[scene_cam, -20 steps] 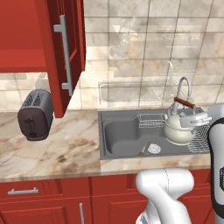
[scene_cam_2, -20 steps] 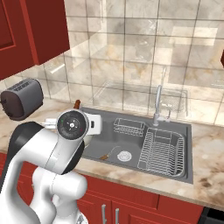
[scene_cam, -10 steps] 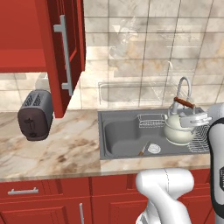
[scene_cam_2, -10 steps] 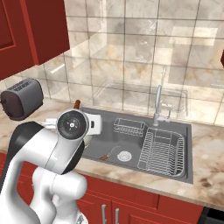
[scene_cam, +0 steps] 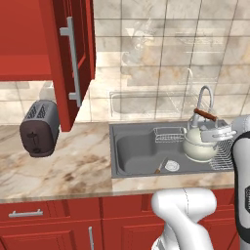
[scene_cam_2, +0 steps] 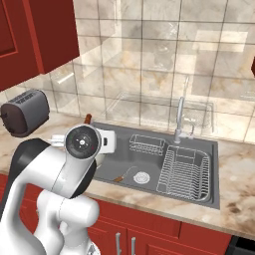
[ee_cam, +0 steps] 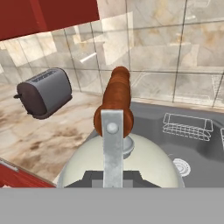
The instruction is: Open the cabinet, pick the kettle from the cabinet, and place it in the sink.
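One door of the red cabinet (scene_cam: 73, 63) stands open at ten o'clock in the left base view, above the marble counter (scene_cam: 63, 166). The grey sink (scene_cam: 139, 151) lies at three o'clock of the toaster (scene_cam: 40, 128). Over the basin, at four o'clock in that view, hangs the cream kettle (scene_cam: 199, 145), lifted by the grey metal strap at the end of its brown handle bar. The gripper (ee_cam: 113, 177) is closed tight on that strap, the kettle's lid directly beneath it in the hand view.

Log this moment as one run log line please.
cabinet: door open | kettle: held over sink, by its handle | pincer: shut on kettle | toaster: on counter
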